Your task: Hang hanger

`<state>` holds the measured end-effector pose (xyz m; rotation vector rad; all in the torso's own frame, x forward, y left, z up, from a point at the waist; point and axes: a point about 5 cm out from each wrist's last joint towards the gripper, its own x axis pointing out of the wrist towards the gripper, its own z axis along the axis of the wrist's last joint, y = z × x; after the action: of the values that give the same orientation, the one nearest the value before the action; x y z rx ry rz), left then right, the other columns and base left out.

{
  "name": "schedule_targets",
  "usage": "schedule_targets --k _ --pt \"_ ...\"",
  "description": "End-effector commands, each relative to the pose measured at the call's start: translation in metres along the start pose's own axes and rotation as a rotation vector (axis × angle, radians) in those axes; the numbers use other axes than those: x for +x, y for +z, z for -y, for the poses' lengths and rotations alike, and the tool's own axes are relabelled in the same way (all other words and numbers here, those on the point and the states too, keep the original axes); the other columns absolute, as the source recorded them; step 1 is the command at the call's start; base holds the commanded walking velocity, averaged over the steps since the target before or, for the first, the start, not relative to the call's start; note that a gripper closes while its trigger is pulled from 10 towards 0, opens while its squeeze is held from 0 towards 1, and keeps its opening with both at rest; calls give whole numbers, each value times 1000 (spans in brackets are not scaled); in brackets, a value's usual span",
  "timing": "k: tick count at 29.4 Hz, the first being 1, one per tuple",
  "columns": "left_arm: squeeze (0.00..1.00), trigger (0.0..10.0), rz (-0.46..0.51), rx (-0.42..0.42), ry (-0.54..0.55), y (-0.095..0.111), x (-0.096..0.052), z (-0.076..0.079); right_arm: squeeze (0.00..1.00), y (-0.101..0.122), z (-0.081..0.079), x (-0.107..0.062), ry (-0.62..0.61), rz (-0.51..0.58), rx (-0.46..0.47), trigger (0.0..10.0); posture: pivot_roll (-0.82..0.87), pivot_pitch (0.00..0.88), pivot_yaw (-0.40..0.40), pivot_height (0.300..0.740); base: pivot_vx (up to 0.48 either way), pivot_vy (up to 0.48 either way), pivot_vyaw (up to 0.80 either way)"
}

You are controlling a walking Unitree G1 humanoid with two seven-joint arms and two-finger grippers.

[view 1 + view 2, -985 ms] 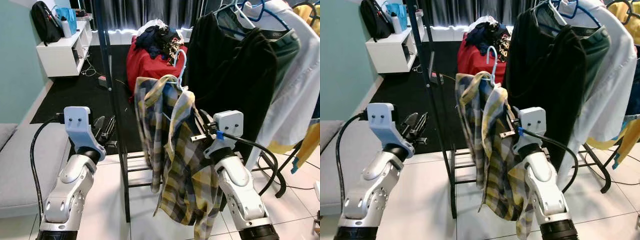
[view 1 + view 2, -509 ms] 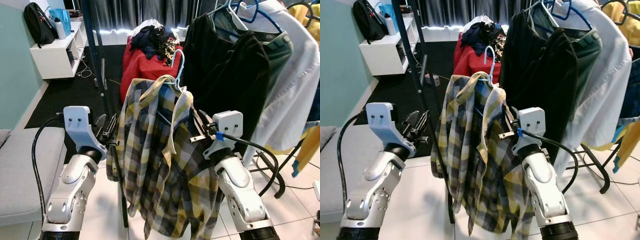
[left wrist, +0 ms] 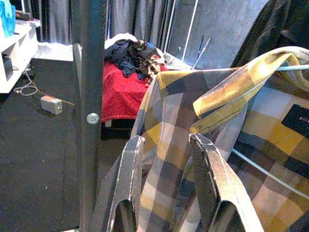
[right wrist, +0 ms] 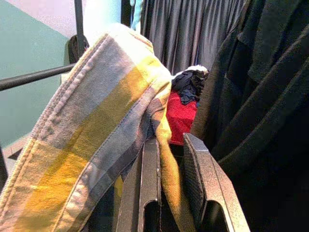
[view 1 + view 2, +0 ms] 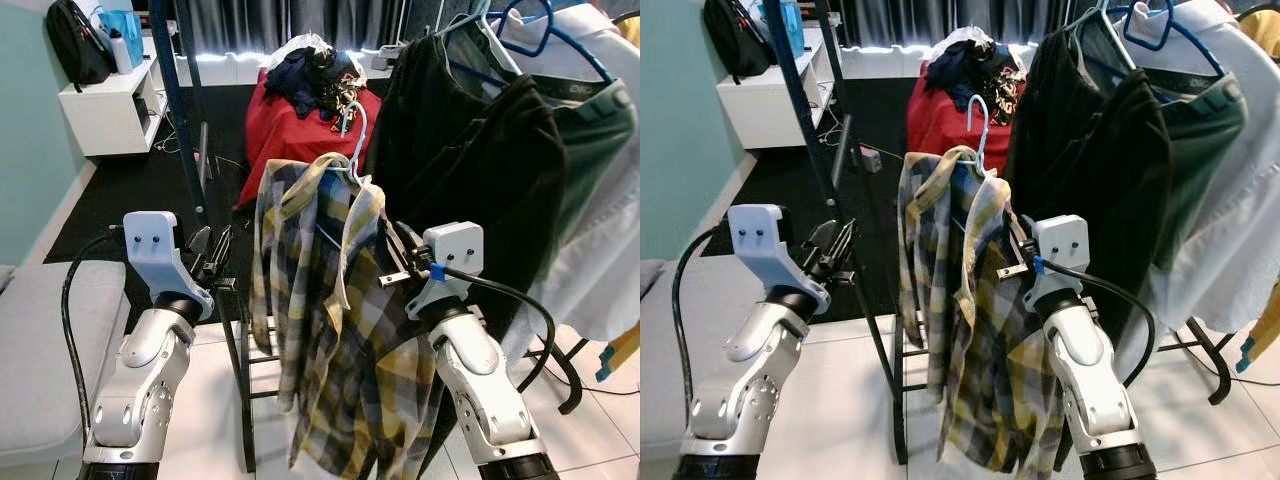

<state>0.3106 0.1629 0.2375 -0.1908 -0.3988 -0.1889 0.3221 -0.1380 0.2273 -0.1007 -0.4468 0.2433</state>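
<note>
Left pincer [image 3: 166, 145] parted — plaid shirt [image 3: 231, 140] just ahead.

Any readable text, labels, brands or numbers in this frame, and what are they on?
"RO": the first white letters on a dark label inside the plaid shirt; the rest runs past the picture's edge.
Pale marking at the collar of the dark green garment: too small and blurred to read.
Nothing else legible; the right end effector and left end effector carry no readable marks.
</note>
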Motion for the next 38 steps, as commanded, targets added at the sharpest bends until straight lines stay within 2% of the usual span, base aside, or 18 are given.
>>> schedule_targets --k 1,12,16,24,38 --pt "0 10000 2 -7 9 -2 -2 -2 0 12 -1 0 1 56 -6 10000 -3 124 -12 740 379 0 0" --pt "0 10000 7 -6 10 -1 -2 -2 0 12 -2 0 6 55 -6 10000 -3 127 -13 740 367 0 0" --pt "0 10000 21 -27 25 0 -2 -3 0 12 -3 1 7 55 -8 10000 -3 128 -15 740 0 0 0" --pt "0 10000 19 -11 11 0 -2 -2 0 12 -3 1 7 54 -9 10000 -2 131 -14 740 0 0 0" --pt "0 10000 -16 -21 -23 -5 -2 2 0 11 -2 -1 -17 39 -3 10000 -3 139 -12 740 0 0 0"
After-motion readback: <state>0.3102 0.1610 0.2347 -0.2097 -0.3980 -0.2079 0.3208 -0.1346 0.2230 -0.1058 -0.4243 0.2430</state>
